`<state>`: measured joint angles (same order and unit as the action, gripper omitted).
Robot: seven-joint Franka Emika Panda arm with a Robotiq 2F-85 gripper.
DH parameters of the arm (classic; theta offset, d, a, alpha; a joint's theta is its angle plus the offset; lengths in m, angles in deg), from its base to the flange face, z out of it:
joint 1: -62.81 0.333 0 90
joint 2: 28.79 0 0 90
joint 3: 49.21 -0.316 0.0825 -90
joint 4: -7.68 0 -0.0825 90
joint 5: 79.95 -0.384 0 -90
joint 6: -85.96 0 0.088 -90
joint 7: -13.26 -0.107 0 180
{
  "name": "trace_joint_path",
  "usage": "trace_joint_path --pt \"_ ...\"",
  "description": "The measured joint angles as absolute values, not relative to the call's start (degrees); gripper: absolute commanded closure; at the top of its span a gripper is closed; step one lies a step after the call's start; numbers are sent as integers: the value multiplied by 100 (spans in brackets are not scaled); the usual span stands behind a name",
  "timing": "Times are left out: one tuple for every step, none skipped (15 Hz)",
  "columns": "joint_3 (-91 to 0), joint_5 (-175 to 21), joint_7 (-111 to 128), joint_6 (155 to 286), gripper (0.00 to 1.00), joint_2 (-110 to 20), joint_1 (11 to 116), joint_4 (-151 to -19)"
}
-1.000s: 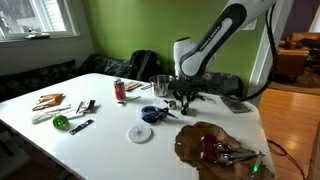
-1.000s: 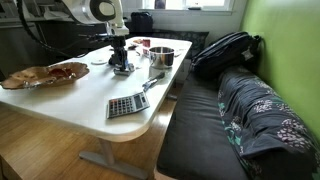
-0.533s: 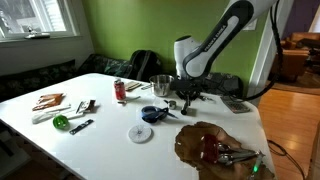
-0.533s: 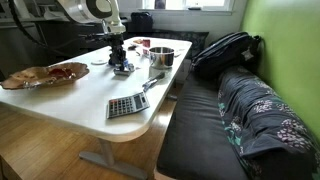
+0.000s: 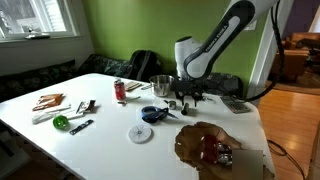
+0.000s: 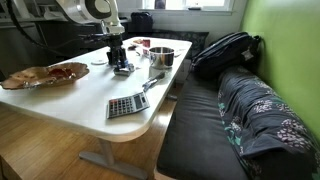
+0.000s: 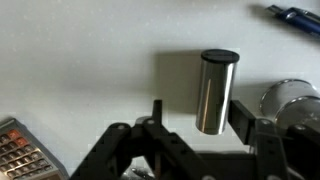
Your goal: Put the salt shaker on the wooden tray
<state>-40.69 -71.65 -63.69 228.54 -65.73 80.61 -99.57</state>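
The salt shaker [image 7: 215, 92] is a steel cylinder with a dark cap, lying on its side on the white table. My gripper [image 7: 200, 118] is open, with its jaws on either side of the shaker. The right finger [image 7: 243, 115] is close to the shaker and the left finger stands farther off. The gripper hangs low over the table in both exterior views [image 5: 184, 100] [image 6: 120, 62]. The wooden tray [image 5: 190, 140], brown and wavy-edged, lies at the table's near end, apart from the gripper. It also shows in an exterior view [image 6: 20, 82].
A steel pot [image 5: 160, 85] [image 6: 161, 56] stands just beside the gripper. A calculator [image 6: 127, 104], a red can [image 5: 120, 91], a round white plate [image 5: 140, 133] and a blue item [image 5: 152, 114] are on the table. A bench with a backpack [image 6: 225, 50] runs along the table's edge.
The gripper has shifted only very slightly around the shaker. Nothing else has visibly moved.
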Motion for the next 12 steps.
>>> trace_joint_path --pt "-4080 -7168 -6370 22853 0 -6597 8061 -9957" --pt "-4095 -7168 -6370 22853 0 -6627 8061 -9957" --pt "-4117 -7175 -6370 22854 20 -6668 8060 -9951" --pt "-4138 -7186 -6370 22854 25 -6710 8060 -9943" --pt "-4158 -7194 -6372 22854 27 -6754 8060 -9932" --pt "-4173 -7200 -6374 22854 34 -6793 8060 -9920" --pt "-4184 -7208 -6376 22854 44 -6827 8060 -9905" --pt "-4190 -7215 -6379 22854 51 -6857 8060 -9890" --pt "-4191 -7223 -6382 22854 60 -6886 8060 -9874" --pt "-4191 -7229 -6386 22854 67 -6907 8059 -9866" --pt "-4191 -7232 -6390 22854 73 -6919 8060 -9864" --pt "-4192 -7235 -6395 22854 82 -6919 8060 -9847"
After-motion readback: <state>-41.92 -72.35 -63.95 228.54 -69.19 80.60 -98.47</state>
